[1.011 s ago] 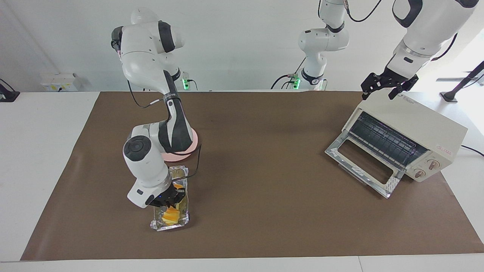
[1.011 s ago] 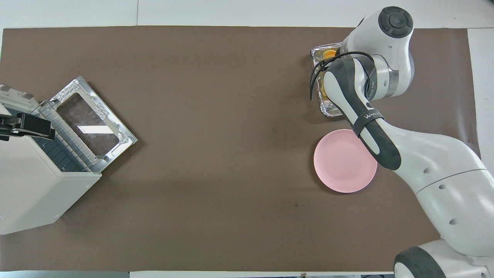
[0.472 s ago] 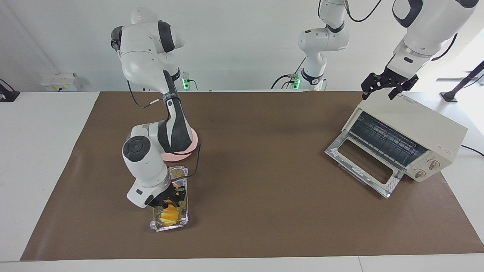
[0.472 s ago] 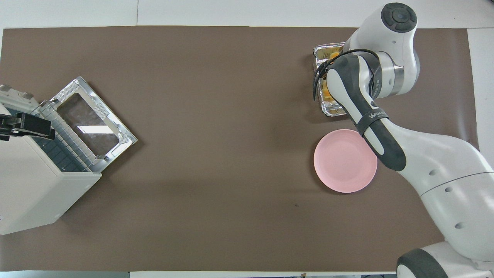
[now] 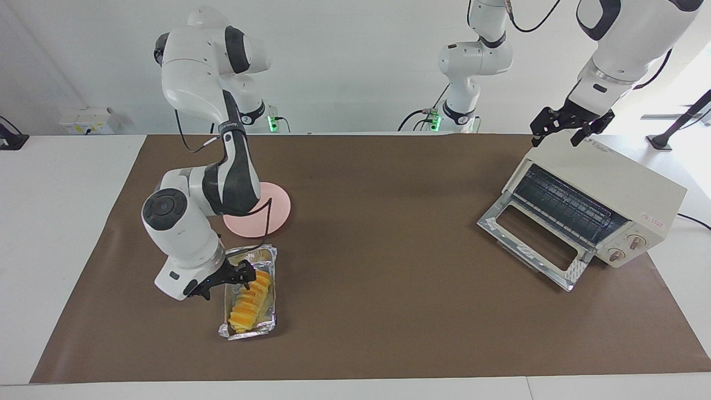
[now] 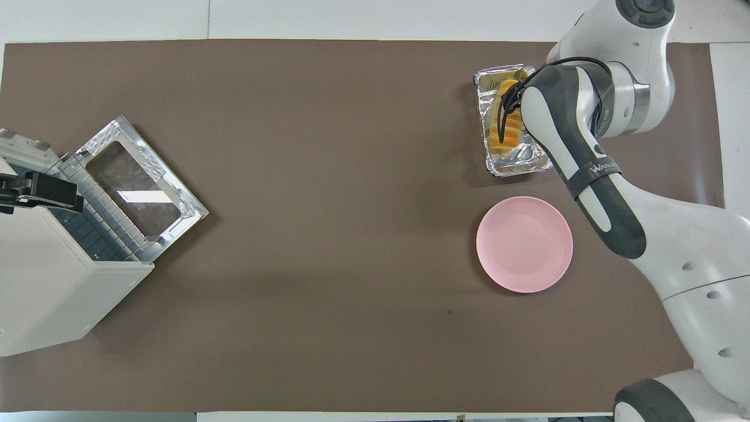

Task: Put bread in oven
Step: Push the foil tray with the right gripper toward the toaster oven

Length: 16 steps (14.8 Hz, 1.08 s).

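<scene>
The bread (image 5: 251,301), a row of yellow-orange slices, lies in a crinkled silver foil tray (image 5: 265,323); it also shows in the overhead view (image 6: 507,126). My right gripper (image 5: 238,276) is low at the tray's rim toward the right arm's end of the table, close beside the slices. The forearm hides it in the overhead view. The cream-white oven (image 5: 611,183) stands at the left arm's end, its glass door (image 5: 533,244) dropped open and its wire rack showing. My left gripper (image 5: 558,133) waits open over the oven's top.
A round pink plate (image 5: 272,214) lies nearer to the robots than the foil tray (image 6: 515,169); it is bare in the overhead view (image 6: 523,244). The brown mat (image 5: 389,250) stretches between tray and oven (image 6: 53,287).
My right arm has risen a little and shifted slightly toward its own end of the table, uncovering more of the slices in the tray. The left arm has not moved.
</scene>
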Each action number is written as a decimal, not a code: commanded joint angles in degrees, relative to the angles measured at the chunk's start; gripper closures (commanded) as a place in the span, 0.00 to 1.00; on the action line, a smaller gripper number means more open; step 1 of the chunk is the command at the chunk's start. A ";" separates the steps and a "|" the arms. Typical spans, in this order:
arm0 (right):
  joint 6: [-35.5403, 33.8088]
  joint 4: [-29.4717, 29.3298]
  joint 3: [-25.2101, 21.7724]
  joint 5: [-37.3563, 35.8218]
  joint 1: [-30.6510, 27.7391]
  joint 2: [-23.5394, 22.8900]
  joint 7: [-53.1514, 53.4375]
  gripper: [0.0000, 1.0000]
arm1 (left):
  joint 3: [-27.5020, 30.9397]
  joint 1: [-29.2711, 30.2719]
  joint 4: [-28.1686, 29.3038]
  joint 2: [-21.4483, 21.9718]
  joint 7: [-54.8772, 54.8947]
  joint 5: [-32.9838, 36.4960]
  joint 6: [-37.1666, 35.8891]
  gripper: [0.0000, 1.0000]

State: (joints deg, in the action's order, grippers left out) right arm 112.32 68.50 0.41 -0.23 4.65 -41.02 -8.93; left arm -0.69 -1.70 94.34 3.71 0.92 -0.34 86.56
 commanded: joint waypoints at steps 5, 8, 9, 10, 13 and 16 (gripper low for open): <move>8.53 10.94 0.29 -2.67 -2.10 3.05 -5.92 0.13 | -0.01 0.39 -0.21 0.33 0.23 -0.89 -1.04 0.00; 9.66 13.84 0.38 -2.49 -2.19 4.10 -5.92 0.33 | -0.01 0.39 -0.21 0.33 0.23 -0.89 -1.04 0.00; 11.15 15.16 0.38 -2.49 -2.19 4.37 -5.92 0.53 | -0.01 0.39 -0.21 0.33 0.23 -0.89 -1.04 0.00; 12.56 16.48 0.38 -2.32 -2.19 4.89 -5.92 0.78 | -0.01 0.21 -0.21 0.33 0.05 -0.89 -0.87 0.00; 14.85 17.90 0.47 -1.53 -2.01 5.25 -5.31 1.00 | -0.10 -0.32 -0.21 0.33 0.14 -0.89 -0.96 0.00; 15.03 17.81 0.56 -0.30 -2.10 5.16 -5.31 1.00 | -0.01 -0.14 -0.21 0.33 0.23 -0.89 -1.21 0.00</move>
State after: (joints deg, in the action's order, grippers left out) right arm 126.28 83.80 0.49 -1.70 2.95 -37.77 -13.86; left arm -1.02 -1.81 94.34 3.71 0.92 -0.34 86.53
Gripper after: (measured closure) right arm 0.982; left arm 0.000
